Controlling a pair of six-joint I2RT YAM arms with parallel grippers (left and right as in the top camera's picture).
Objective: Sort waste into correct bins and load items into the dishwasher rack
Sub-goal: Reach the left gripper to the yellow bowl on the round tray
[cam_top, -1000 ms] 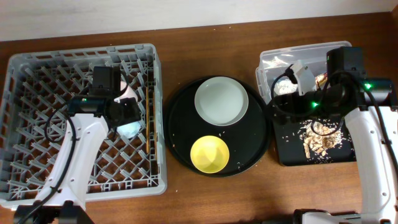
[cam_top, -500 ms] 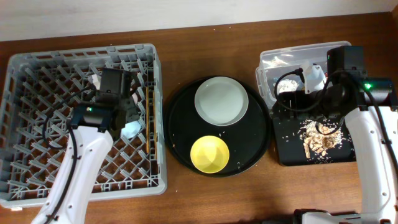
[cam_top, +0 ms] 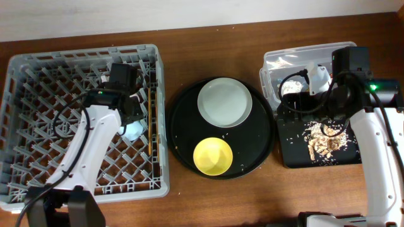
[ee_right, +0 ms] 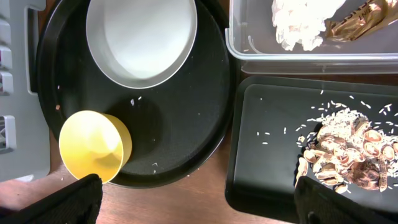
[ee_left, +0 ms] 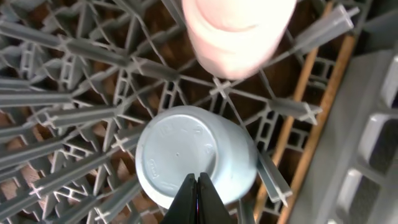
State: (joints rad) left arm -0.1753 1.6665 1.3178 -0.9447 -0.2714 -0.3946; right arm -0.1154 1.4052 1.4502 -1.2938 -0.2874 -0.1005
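In the grey dishwasher rack (cam_top: 38, 157) a light-blue cup (ee_left: 180, 149) stands upside down, with a pink cup (ee_left: 239, 31) just beyond it. Brown chopsticks (ee_left: 314, 106) lie along the rack's right side. My left gripper (ee_left: 198, 186) hovers over the blue cup, shut and empty. The white plate (cam_top: 225, 102) and yellow bowl (cam_top: 213, 156) sit on the round black tray (cam_top: 183, 126). My right gripper (ee_right: 205, 205) hangs wide open above the gap between that tray and the bins, holding nothing. Napkin (ee_right: 301, 25) and wrapper (ee_right: 354, 18) lie in the clear tub (cam_top: 278, 60); food scraps (ee_right: 348, 155) lie in the black tray (cam_top: 290, 151).
Loose crumbs are scattered over the black rectangular tray and the round tray. A strip of bare wooden table (cam_top: 221, 202) runs along the front edge. The rack's upright pegs (ee_left: 74, 50) surround both cups.
My left gripper has closed with nothing in it and stayed close to the blue cup, which stays in the rack. The right wrist turned slightly, then held still.
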